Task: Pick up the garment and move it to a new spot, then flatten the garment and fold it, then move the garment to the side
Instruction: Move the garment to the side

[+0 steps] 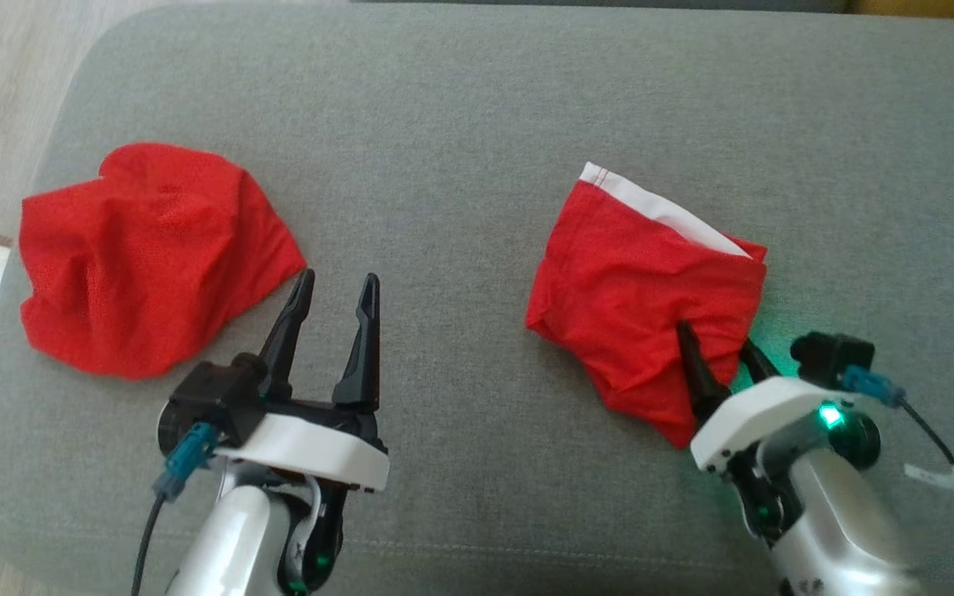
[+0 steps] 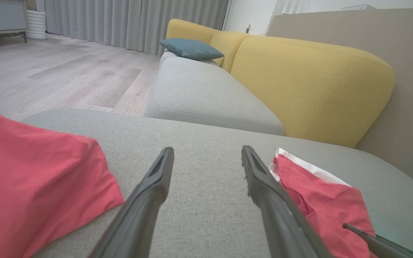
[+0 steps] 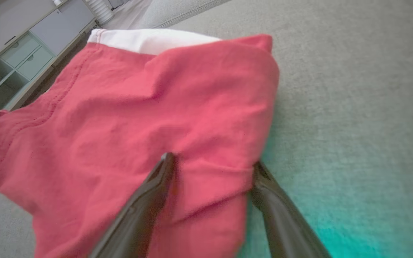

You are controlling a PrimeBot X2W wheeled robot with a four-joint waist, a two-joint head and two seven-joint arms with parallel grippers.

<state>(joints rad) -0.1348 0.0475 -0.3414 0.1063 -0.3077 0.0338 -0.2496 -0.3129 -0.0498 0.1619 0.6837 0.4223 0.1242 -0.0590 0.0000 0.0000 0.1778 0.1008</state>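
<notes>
Red cloth, two pieces, on grey cushion [image 1: 460, 124]. The garment [image 1: 634, 281] with a white band lies centre-right of the head view, loosely doubled over. A crumpled red cloth [image 1: 146, 248] sits at far left.

Right gripper [image 1: 715, 338] is at the garment's lower edge, fingers apart and straddling a raised fold, not yet pinched. Left gripper [image 1: 338, 276] is at lower centre-left, fingers spread, holding nothing, its tips near the crumpled cloth.

Risks, as I judge them:
- Closing on the top layer alone would let the bundle fall open on lifting.
- A shallow bite near the hem could slip free.
- Pressing too low may catch the cushion cover.
- A left arm swing could snag the other cloth.
</notes>
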